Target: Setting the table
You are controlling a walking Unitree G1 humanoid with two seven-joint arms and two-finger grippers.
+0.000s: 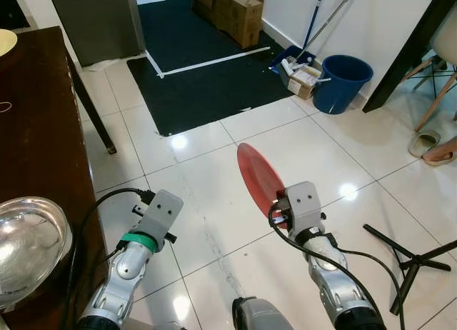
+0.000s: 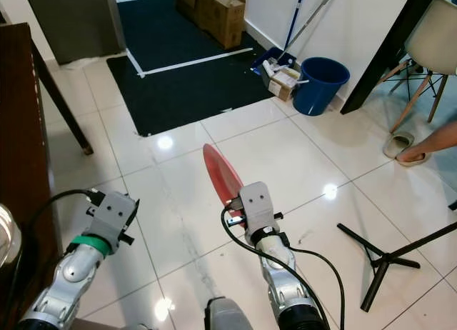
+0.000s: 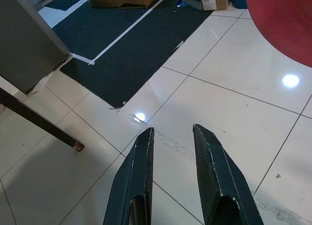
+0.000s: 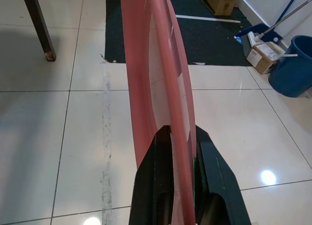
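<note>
Plate in transit — not yet on the counter.
Lower left: counter (image 1: 36, 130) with metal bowl (image 1: 28, 244); left gripper (image 3: 173, 171) parted, empty. Centre: right gripper (image 4: 178, 186) clamps red plate (image 1: 258, 176) edge-on over floor — placing remains.

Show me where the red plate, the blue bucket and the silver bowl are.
red plate (image 1: 258, 174), left eye view, on its face.
blue bucket (image 1: 341, 86), left eye view, on its outer wall.
silver bowl (image 1: 28, 246), left eye view, on its inside.
</note>
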